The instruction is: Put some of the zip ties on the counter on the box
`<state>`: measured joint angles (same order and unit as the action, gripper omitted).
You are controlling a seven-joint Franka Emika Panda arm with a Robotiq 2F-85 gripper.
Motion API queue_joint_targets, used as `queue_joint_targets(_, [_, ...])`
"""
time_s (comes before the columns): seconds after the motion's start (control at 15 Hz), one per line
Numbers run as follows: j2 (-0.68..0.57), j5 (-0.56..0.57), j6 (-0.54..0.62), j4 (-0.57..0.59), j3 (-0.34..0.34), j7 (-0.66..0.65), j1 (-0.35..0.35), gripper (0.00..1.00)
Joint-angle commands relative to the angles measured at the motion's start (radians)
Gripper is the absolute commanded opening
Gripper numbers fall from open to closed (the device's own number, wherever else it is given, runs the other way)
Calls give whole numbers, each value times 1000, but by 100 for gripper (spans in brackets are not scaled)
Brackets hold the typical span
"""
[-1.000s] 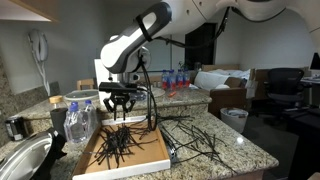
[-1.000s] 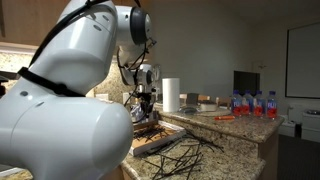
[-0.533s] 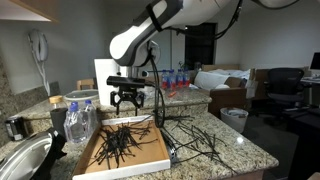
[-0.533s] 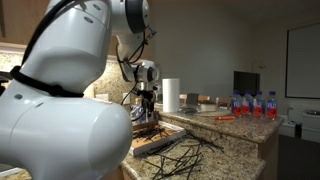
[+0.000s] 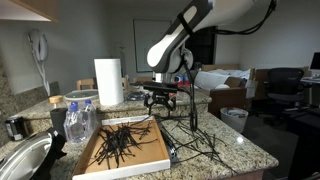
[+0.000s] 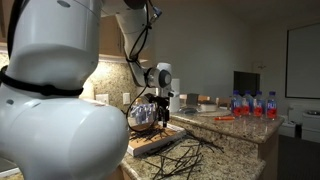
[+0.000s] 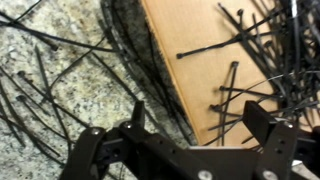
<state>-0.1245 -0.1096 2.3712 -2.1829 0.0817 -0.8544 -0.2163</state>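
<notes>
The box (image 5: 140, 155) is a flat cardboard one on the granite counter, with a heap of black zip ties (image 5: 118, 140) lying on it. More zip ties (image 5: 203, 140) are scattered on the counter beside it. My gripper (image 5: 160, 102) hangs open above the box's edge toward those loose ties, holding nothing. In the wrist view the cardboard of the box (image 7: 195, 70) fills the middle, zip ties on it (image 7: 262, 50) at the right and loose zip ties on stone (image 7: 50, 95) at the left. The gripper (image 7: 200, 125) straddles the box's edge, fingers (image 7: 135, 118) wide apart. The gripper (image 6: 162, 103), the box (image 6: 150, 142) and counter ties (image 6: 188, 152) also show from the side.
A paper towel roll (image 5: 108, 82) stands behind the box. A clear plastic container (image 5: 80, 122) is at the box's far left corner and a metal pot lid nearer the camera. Water bottles (image 5: 177, 80) stand on the far counter. The counter's edge (image 5: 255, 160) lies past the loose ties.
The gripper has opened wide and swung from above the heap on the box toward the box's edge by the loose ties. The paper towel roll is now uncovered.
</notes>
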Motion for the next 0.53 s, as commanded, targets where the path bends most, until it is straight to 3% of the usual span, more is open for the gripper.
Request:
queue_joint_targets(0.0, [22, -28, 9, -52, -30, 149, 86, 100])
queue_joint_targets(0.47, [-39, -65, -87, -45, -79, 386, 179, 100])
